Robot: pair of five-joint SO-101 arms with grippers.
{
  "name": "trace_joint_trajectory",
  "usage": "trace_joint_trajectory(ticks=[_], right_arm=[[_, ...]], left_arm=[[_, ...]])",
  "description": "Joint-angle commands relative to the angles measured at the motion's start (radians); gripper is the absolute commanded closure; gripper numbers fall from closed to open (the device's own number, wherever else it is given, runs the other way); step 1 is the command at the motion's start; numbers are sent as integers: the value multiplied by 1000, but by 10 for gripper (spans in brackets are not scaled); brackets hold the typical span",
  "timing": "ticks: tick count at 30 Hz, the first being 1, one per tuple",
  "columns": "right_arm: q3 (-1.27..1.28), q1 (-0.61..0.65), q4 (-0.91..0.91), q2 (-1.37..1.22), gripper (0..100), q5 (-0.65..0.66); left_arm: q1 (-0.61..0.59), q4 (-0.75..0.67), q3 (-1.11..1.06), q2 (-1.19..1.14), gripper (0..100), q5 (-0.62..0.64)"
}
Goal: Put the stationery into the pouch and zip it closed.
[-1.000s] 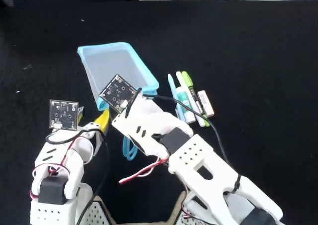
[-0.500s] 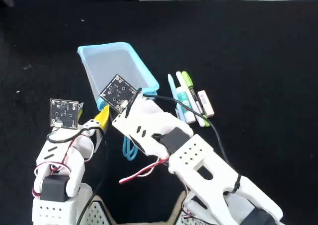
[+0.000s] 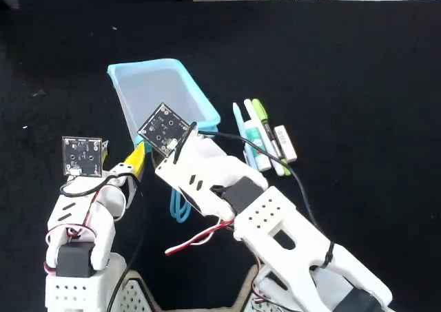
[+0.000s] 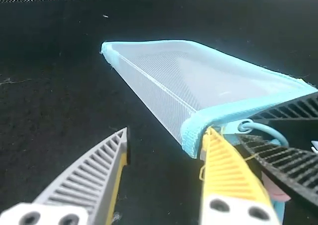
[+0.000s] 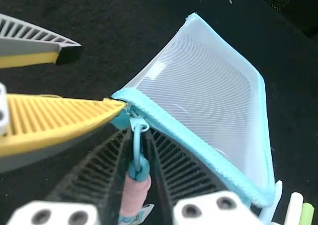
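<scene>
Black all over, the worktop [image 3: 344, 64] is spreading out under our two arms. We are seeing the light blue pouch [image 3: 158, 85] lying flat on it, with one short end pointing toward us. We cannot tell if its zip is open or closed.

Our right hand [image 5: 136, 138] is pinching the zipper pull [image 5: 135, 160] between its two black fingers [image 5: 174, 165]. The fingers are squeezing almost all the way together at the near corner of the pouch.

Our left hand [image 4: 168, 135] is gaping wide and is holding nothing. Its yellow finger [image 4: 226, 175] is touching that same corner of the pouch. Its grey finger [image 4: 94, 180] is hanging over the bare worktop beside the pouch.

Some pens [image 3: 258, 136] and a little white block [image 3: 284, 143] are lying side by side on the worktop. They are sitting just beside the pouch, on our right, and are not inside it.
</scene>
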State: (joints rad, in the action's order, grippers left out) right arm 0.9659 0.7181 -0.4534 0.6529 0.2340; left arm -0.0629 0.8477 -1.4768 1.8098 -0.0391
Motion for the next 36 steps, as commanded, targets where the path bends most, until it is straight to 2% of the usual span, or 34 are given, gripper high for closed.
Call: trace_joint_trajectory(ticks=[1, 5, 11, 15, 19, 24, 28, 30, 34, 36], right_arm=[[-8, 12, 18, 42, 988, -5], [-8, 12, 18, 42, 988, -5], [-8, 12, 18, 41, 988, -5], [-8, 12, 18, 38, 988, -5], [-8, 12, 18, 38, 988, -5], [-7, 12, 18, 38, 988, -5], [-4, 12, 18, 39, 988, -5], [5, 12, 18, 44, 988, -5], [8, 8, 18, 44, 988, -5], [10, 5, 18, 44, 988, -5]], left_arm=[[-13, -18, 10, 3, 760, -3], [-13, -21, 25, -43, 760, -3], [-13, -21, 162, -269, 760, -2], [-13, -21, 231, -379, 760, 60], [-13, -26, 248, -390, 760, 66], [-13, -124, 183, -394, 763, 66], [-13, -149, 183, -390, 767, 68], [-13, -149, 194, -391, 807, 68], [-13, -147, 196, -391, 983, 75], [-13, -141, 189, -391, 951, 121]])
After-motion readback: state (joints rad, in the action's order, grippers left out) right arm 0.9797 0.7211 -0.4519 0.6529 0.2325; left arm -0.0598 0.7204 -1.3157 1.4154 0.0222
